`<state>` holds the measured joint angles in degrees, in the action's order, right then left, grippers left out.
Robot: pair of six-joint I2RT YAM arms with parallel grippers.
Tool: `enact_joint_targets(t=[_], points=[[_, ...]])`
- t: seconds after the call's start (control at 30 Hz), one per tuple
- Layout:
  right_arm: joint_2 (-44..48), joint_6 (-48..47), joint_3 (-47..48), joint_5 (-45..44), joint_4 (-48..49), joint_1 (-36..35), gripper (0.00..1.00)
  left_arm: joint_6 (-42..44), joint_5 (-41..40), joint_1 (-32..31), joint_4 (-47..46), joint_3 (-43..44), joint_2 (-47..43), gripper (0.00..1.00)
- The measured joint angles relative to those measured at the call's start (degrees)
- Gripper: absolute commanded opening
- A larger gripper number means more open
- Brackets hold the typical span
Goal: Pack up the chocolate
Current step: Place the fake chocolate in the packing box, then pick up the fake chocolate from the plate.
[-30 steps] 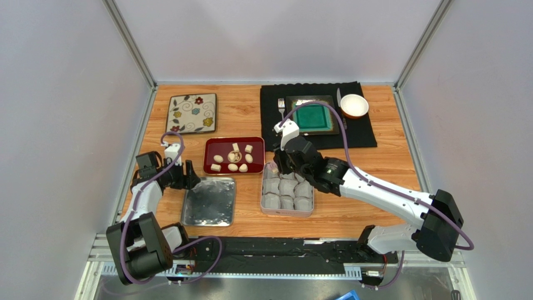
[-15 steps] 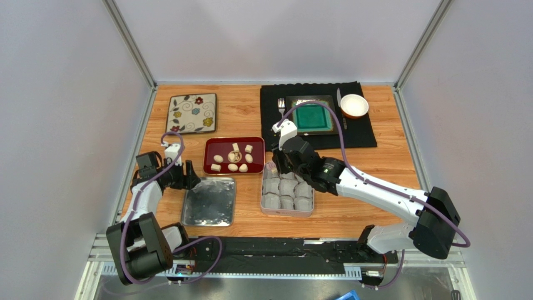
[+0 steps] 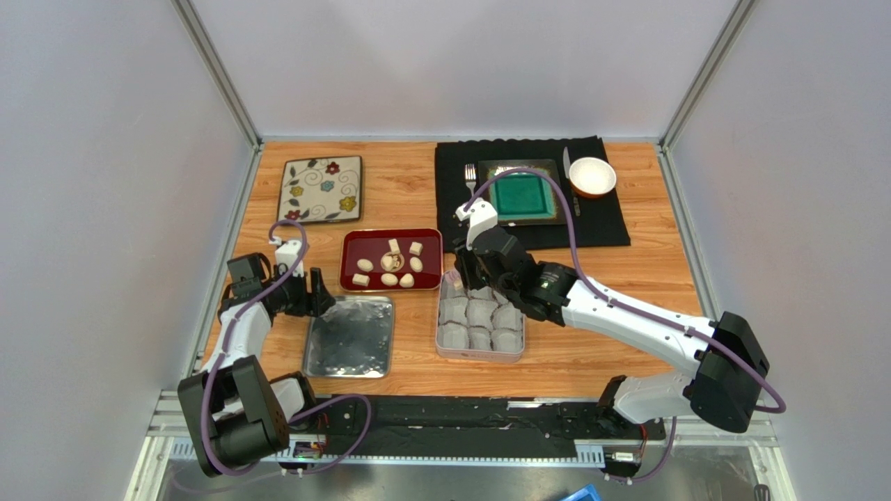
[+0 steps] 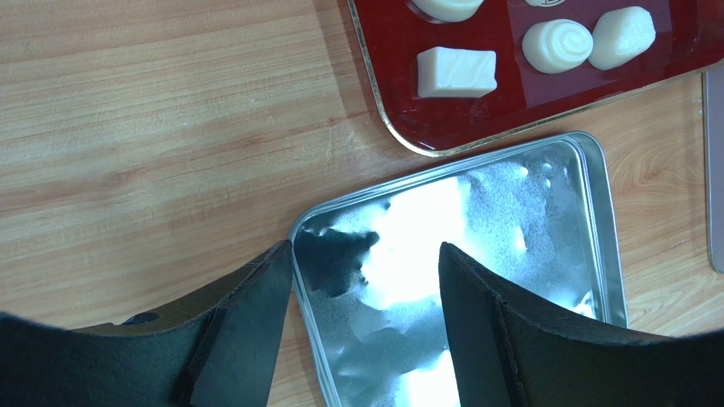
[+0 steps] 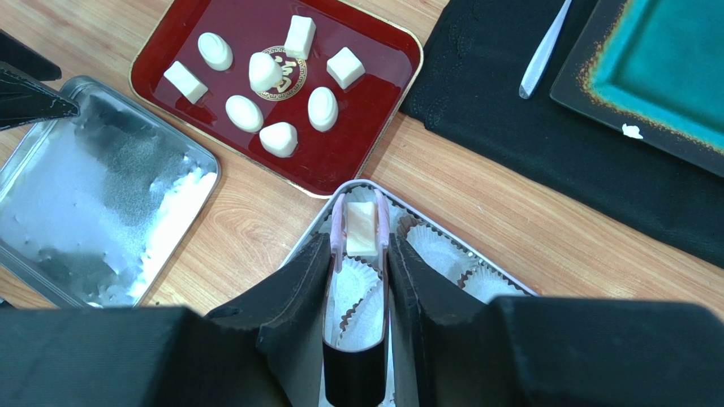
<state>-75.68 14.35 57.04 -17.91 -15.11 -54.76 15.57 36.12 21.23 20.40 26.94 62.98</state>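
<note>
Chocolate (image 5: 360,227): square piece pinched in pink tongs (image 5: 337,246) clamped by right fingers (image 5: 293,288), dead 12 o'clock, over the tin's (image 3: 479,358) far corner, possibly resting there. Others on red tray (image 5: 348,119), 11 o'clock. Left fingers (image 4: 246,339) spread, empty, over lid (image 4: 510,220).

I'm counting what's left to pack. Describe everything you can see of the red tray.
The red tray is a shallow, glossy dark-red rectangle with rounded corners and a thin gold rim, with a round gold emblem at its centre. It lies flat on the wooden table, just beyond the silver lid. Eight cream chocolates rest on it, spaced apart, one on the emblem. One corner nears the tin; contact is unclear.
</note>
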Motion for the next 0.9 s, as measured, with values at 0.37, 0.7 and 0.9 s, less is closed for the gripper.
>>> enact_joint_targets(t=[0.37, 0.7, 0.9], points=[[0.0, 0.39, 0.0, 0.02, 0.0, 0.09, 0.33, 0.0, 0.15, 0.02, 0.02, 0.0, -0.55, 0.72], [-0.26, 0.35, 2.1, 1.57, 0.0, 0.09, 0.26, 0.0, 0.52, 0.02, 0.02, 0.0, -0.55, 0.72], [-4.81, -0.35, 10.43, 3.93, 1.79, 0.09, 0.26, 0.0, 0.5, 0.02, 0.04, 0.0, -0.55, 0.72]])
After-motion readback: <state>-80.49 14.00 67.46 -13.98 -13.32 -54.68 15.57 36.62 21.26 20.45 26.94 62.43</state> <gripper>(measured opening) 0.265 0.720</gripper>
